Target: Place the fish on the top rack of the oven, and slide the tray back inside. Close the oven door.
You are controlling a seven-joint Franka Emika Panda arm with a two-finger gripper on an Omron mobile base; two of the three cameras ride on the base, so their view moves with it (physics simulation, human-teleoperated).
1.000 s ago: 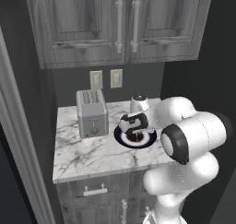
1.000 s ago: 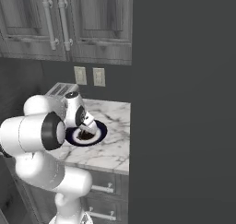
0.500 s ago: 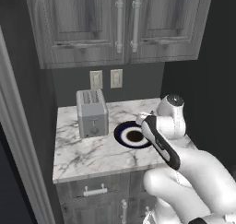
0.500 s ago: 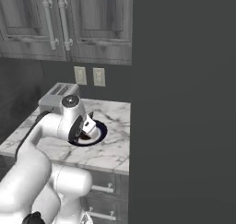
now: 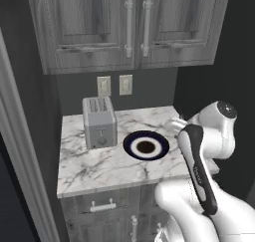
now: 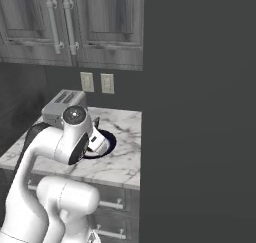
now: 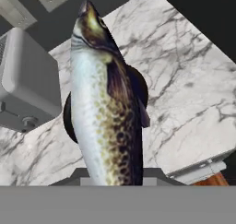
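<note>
The fish [image 7: 108, 108] hangs lengthwise in my pincer, pinched near its tail, head pointing away, lifted off the round plate [image 5: 146, 146] on the marble counter [image 5: 99, 166] right of the toaster [image 5: 99, 122]. I judge the carry calls for steady pinch pressure and slow swinging toward the oven.

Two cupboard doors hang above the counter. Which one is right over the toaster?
The left-hand cupboard door, as seen in the left base view. The toaster stands below it at the counter's left, while the right-hand cupboard door hangs over the side where the plate sits.
</note>
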